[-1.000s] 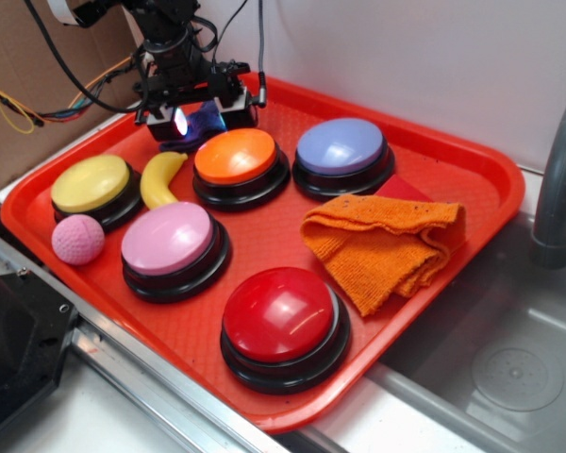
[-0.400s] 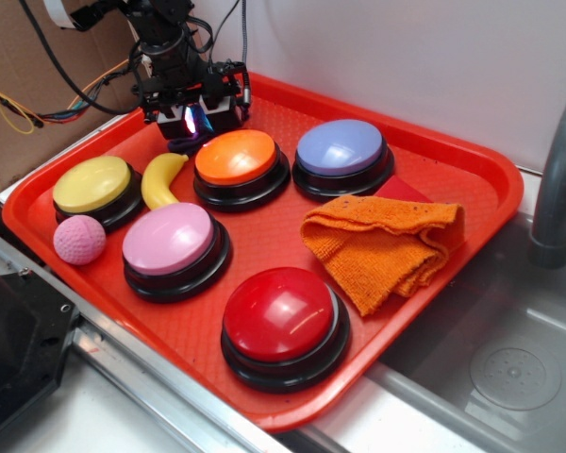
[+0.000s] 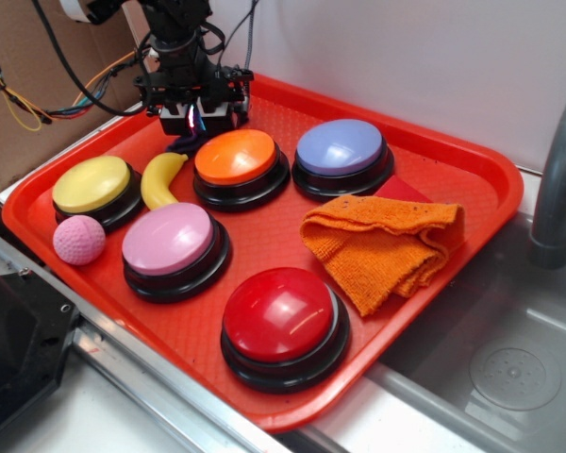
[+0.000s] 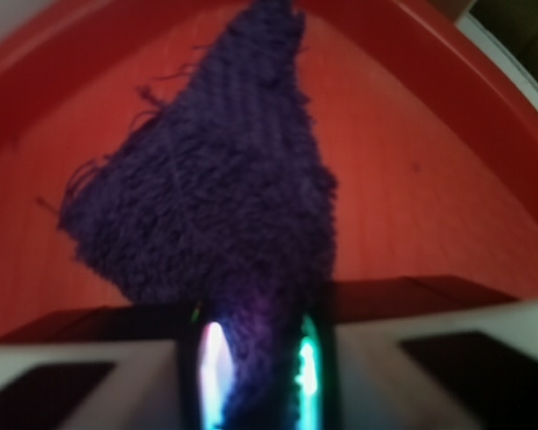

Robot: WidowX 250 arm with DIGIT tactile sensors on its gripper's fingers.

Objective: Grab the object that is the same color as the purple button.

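The object, a small dark purple knitted cloth (image 4: 224, 179), is pinched between the jaws of my gripper (image 4: 258, 367). Its free end fans out over the red tray floor. In the exterior view my gripper (image 3: 196, 120) stands at the tray's back left corner, shut on the cloth, and a dark tail of cloth (image 3: 183, 143) hangs below the fingers. The purple button (image 3: 341, 146), with its pale lavender dome on a black base, sits to the right, well apart from the gripper.
On the red tray (image 3: 472, 151) stand an orange button (image 3: 236, 156) just in front of the gripper, a yellow button (image 3: 91, 183), a pink button (image 3: 168, 238) and a red button (image 3: 279, 314). A banana (image 3: 160, 177), pink ball (image 3: 78, 239) and orange cloth (image 3: 387, 245) lie between them. A faucet (image 3: 557, 189) stands right.
The jaws have closed in on the purple cloth, squeezing it narrow. The gripper has shifted slightly back and up, and less cloth shows beneath it.
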